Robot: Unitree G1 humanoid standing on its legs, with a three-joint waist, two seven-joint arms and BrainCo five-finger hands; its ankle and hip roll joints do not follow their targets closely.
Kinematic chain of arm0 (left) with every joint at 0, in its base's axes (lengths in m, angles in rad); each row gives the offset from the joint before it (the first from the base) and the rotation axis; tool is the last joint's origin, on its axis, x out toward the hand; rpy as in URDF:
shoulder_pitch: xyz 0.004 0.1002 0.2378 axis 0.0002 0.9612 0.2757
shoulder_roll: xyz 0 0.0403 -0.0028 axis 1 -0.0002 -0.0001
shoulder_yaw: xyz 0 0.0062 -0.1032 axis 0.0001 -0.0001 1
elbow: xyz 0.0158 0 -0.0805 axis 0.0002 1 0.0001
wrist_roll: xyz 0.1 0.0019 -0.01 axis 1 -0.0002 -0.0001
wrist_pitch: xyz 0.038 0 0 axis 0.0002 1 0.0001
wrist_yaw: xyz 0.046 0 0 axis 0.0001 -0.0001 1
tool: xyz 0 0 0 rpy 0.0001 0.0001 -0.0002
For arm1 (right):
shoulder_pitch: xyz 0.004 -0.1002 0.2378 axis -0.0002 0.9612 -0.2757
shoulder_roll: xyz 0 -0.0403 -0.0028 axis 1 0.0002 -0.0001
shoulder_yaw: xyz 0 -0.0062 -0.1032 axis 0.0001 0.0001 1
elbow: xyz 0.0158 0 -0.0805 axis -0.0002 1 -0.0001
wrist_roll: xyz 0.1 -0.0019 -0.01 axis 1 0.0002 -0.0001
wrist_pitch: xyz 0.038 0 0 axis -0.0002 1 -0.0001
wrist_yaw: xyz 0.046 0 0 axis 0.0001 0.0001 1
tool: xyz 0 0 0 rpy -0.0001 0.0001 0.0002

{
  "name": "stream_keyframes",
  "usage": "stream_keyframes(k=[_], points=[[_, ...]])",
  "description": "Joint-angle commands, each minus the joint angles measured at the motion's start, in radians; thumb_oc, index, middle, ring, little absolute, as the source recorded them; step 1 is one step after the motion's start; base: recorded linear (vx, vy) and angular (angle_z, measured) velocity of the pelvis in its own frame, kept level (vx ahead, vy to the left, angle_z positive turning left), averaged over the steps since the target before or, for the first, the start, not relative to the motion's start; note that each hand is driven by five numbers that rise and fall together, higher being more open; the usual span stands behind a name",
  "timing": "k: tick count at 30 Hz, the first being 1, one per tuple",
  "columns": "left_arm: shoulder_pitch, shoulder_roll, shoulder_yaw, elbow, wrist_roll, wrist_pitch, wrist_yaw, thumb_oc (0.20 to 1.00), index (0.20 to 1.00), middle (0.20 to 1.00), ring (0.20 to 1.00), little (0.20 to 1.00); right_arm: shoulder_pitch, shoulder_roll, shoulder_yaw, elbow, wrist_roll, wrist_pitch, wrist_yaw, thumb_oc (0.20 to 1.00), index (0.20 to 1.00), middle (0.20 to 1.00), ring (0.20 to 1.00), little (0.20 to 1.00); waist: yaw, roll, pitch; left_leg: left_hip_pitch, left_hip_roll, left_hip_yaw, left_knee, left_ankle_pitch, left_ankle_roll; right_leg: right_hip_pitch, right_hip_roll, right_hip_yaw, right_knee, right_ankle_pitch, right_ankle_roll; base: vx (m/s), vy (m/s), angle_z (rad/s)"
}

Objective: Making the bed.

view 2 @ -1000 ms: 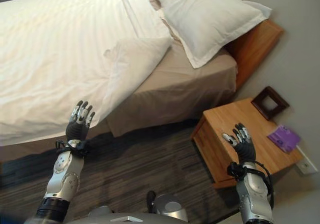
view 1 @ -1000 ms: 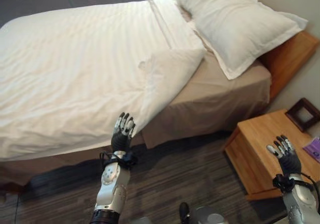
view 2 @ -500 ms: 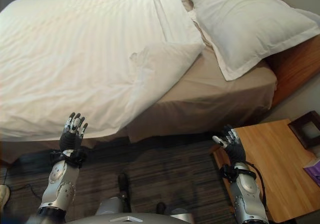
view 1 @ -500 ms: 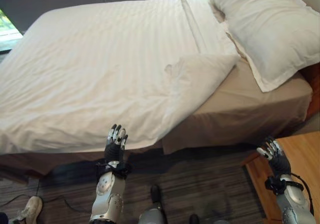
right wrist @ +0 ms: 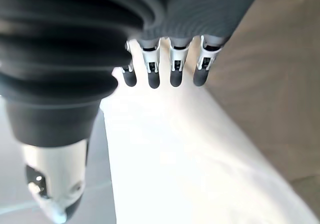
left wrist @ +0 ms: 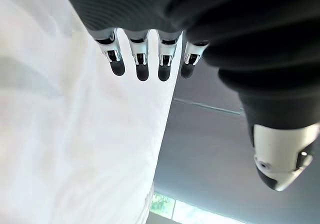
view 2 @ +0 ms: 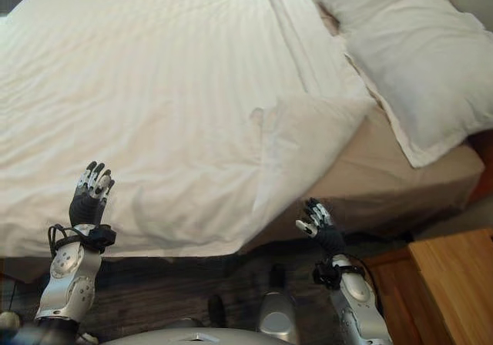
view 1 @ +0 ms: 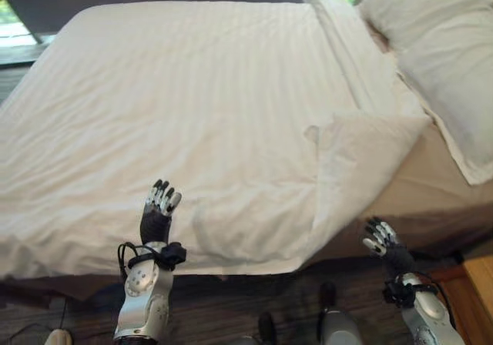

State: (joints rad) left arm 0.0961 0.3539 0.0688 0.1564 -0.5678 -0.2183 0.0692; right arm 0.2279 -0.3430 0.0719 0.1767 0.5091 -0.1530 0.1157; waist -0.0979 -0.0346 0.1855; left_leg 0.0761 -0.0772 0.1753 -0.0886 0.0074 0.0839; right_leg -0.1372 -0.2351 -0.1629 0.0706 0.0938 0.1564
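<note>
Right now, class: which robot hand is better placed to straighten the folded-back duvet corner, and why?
Probably the right robot hand. It hovers open just below the folded corner near the pillow. The left robot hand, also open, is over the duvet's near edge, far from the fold.

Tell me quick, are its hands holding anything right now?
Left hand: open, fingers straight, holding nothing, raised in front of the white duvet.
Right hand: open, holding nothing, near the duvet's folded-back corner.
</note>
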Motion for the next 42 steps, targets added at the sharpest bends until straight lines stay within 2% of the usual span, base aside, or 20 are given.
stream_keyframes(k=[1,6,13,14,16,17,19,20,22,23,24,25,31,35,36,38,40,42], points=[[-0.01,0.01,0.029,-0.026,0.028,-0.057,-0.014,1.0,1.0,1.0,1.0,1.0,-0.065,-0.025,-0.045,-0.019,0.008,-0.04,0.011,1.0,1.0,1.0,1.0,1.0,0.01,-0.027,-0.013,-0.024,0.141,0.021,0.001,0.038,-0.146,0.143,0.001,-0.003,-0.085,0.029,0.042,0.07,-0.055,0.14],[0.04,-0.002,0.044,-0.015,0.008,-0.049,-0.021,1.0,1.0,1.0,1.0,1.0,-0.078,-0.052,-0.033,-0.014,0.002,-0.033,0.022,1.0,1.0,1.0,1.0,1.0,0.033,-0.021,-0.031,-0.014,0.17,0.014,0.001,0.04,-0.162,0.178,0.028,-0.004,-0.122,-0.014,0.026,0.09,-0.104,-0.05],[0.043,-0.003,0.045,-0.017,-0.007,-0.047,-0.033,1.0,1.0,1.0,1.0,1.0,-0.087,-0.098,-0.051,0.005,-0.07,-0.029,-0.001,1.0,1.0,1.0,1.0,1.0,0.037,-0.013,-0.04,-0.002,0.198,0.005,0.001,0.045,-0.18,0.201,0.054,0.005,-0.135,-0.041,0.01,0.08,-0.1,-0.21],[0.036,0.005,0.039,-0.016,-0.003,-0.045,-0.042,1.0,1.0,1.0,1.0,1.0,-0.108,-0.146,-0.078,0.013,-0.161,-0.03,-0.038,1.0,1.0,1.0,1.0,1.0,0.04,-0.012,-0.043,0.0,0.203,-0.001,0.001,0.045,-0.183,0.212,0.06,0.001,-0.14,-0.047,0.007,0.07,-0.075,-0.05],[0.035,0.006,0.035,-0.016,-0.007,-0.042,-0.044,1.0,1.0,1.0,1.0,1.0,-0.13,-0.162,-0.092,0.017,-0.186,-0.031,-0.064,1.0,1.0,1.0,1.0,1.0,0.042,-0.011,-0.045,0.001,0.204,-0.003,0.001,0.045,-0.183,0.216,0.061,0.0,-0.142,-0.049,0.007,0.07,-0.062,-0.04],[0.025,0.007,0.006,-0.018,-0.017,-0.031,-0.039,1.0,1.0,1.0,1.0,1.0,-0.235,-0.197,-0.093,0.053,-0.27,-0.018,-0.152,1.0,1.0,1.0,1.0,1.0,0.049,-0.007,-0.049,0.0,0.204,-0.005,0.001,0.043,-0.183,0.22,0.064,-0.001,-0.146,-0.049,0.006,0.05,-0.033,0.0],[0.011,-0.001,-0.023,-0.023,-0.049,-0.025,-0.038,1.0,1.0,1.0,1.0,1.0,-0.354,-0.217,-0.044,0.081,-0.288,-0.02,-0.182,1.0,1.0,1.0,1.0,1.0,0.059,-0.001,-0.042,-0.004,0.204,-0.006,0.001,0.044,-0.183,0.216,0.064,0.0,-0.148,-0.049,0.006,0.03,-0.019,-0.06],[0.011,-0.001,-0.023,-0.023,-0.049,-0.025,-0.038,1.0,1.0,1.0,1.0,1.0,-0.355,-0.217,-0.043,0.082,-0.288,-0.02,-0.182,1.0,1.0,1.0,1.0,1.0,0.059,0.0,-0.042,-0.004,0.204,-0.006,0.001,0.044,-0.183,0.216,0.064,0.0,-0.148,-0.049,0.006,0.0,-0.011,-0.17],[0.01,-0.003,-0.079,-0.013,-0.11,-0.005,-0.067,1.0,1.0,1.0,1.0,1.0,-0.547,-0.276,0.083,0.112,-0.463,0.013,-0.208,1.0,1.0,1.0,1.0,1.0,0.093,0.005,-0.039,-0.016,0.201,-0.016,0.001,0.046,-0.183,0.211,0.065,-0.004,-0.156,-0.048,0.005,0.0,-0.015,-0.01],[0.007,0.0,-0.095,-0.021,-0.118,-0.005,-0.07,1.0,1.0,1.0,1.0,1.0,-0.643,-0.291,0.134,0.172,-0.5,0.021,-0.226,1.0,1.0,1.0,1.0,1.0,0.103,0.008,-0.036,-0.022,0.2,-0.02,0.001,0.047,-0.182,0.21,0.065,-0.007,-0.158,-0.05,0.004,0.0,-0.005,0.11],[0.007,0.0,-0.094,-0.021,-0.118,-0.005,-0.07,1.0,1.0,1.0,1.0,1.0,-0.645,-0.291,0.135,0.173,-0.5,0.02,-0.226,1.0,1.0,1.0,1.0,1.0,0.102,0.008,-0.035,-0.022,0.2,-0.021,0.001,0.047,-0.182,0.21,0.065,-0.007,-0.158,-0.05,0.004,-0.02,0.0,0.05],[0.016,0.013,-0.142,-0.022,-0.141,-0.002,-0.083,1.0,1.0,1.0,1.0,1.0,-0.833,-0.296,0.23,0.323,-0.543,0.054,-0.249,1.0,1.0,1.0,1.0,1.0,0.132,0.01,-0.031,-0.034,0.197,-0.029,0.001,0.052,-0.184,0.204,0.064,-0.009,-0.158,-0.047,0.004,-0.04,0.001,0.14],[0.031,0.056,-0.227,-0.046,-0.148,0.02,-0.1,1.0,1.0,1.0,1.0,1.0,-1.282,-0.262,0.403,0.815,-0.567,0.08,-0.327,1.0,1.0,1.0,1.0,1.0,0.187,0.028,-0.006,-0.088,0.179,-0.05,0.001,0.069,-0.184,0.173,0.058,-0.021,-0.158,-0.034,0.007,-0.06,0.014,0.15],[0.059,0.081,-0.28,-0.059,-0.175,0.035,-0.138,1.0,1.0,1.0,1.0,1.0,-1.46,-0.278,0.523,1.039,-0.696,0.103,-0.324,1.0,1.0,1.0,1.0,1.0,0.233,0.06,0.005,-0.134,0.158,-0.085,0.001,0.084,-0.186,0.153,0.043,-0.05,-0.158,-0.028,0.012,-0.04,0.026,0.22],[0.059,0.08,-0.279,-0.059,-0.175,0.035,-0.138,1.0,1.0,1.0,1.0,1.0,-1.46,-0.278,0.523,1.039,-0.696,0.103,-0.324,1.0,1.0,1.0,1.0,1.0,0.233,0.06,0.005,-0.135,0.158,-0.085,0.001,0.084,-0.186,0.153,0.043,-0.05,-0.158,-0.028,0.012,-0.06,0.012,0.29],[0.074,0.099,-0.307,-0.07,-0.148,0.038,-0.156,1.0,1.0,1.0,1.0,1.0,-1.547,-0.316,0.599,1.1,-0.807,0.112,-0.329,1.0,1.0,1.0,1.0,1.0,0.261,0.085,0.008,-0.177,0.144,-0.104,0.001,0.095,-0.191,0.124,0.036,-0.065,-0.158,-0.023,0.016,-0.06,0.02,0.23],[0.08,0.105,-0.31,-0.069,-0.13,0.036,-0.157,1.0,1.0,1.0,1.0,1.0,-1.552,-0.336,0.604,1.095,-0.816,0.113,-0.331,1.0,1.0,1.0,1.0,1.0,0.267,0.091,0.006,-0.188,0.142,-0.107,0.001,0.1,-0.193,0.113,0.036,-0.065,-0.158,-0.022,0.016,-0.02,0.011,0.25],[0.074,0.09,-0.339,-0.056,-0.141,0.043,-0.158,1.0,1.0,1.0,1.0,1.0,-1.587,-0.331,0.621,1.105,-0.84,0.122,-0.354,1.0,1.0,1.0,1.0,1.0,0.283,0.111,0.014,-0.218,0.14,-0.118,0.001,0.11,-0.197,0.088,0.035,-0.07,-0.158,-0.024,0.017,-0.02,-0.014,0.18]])
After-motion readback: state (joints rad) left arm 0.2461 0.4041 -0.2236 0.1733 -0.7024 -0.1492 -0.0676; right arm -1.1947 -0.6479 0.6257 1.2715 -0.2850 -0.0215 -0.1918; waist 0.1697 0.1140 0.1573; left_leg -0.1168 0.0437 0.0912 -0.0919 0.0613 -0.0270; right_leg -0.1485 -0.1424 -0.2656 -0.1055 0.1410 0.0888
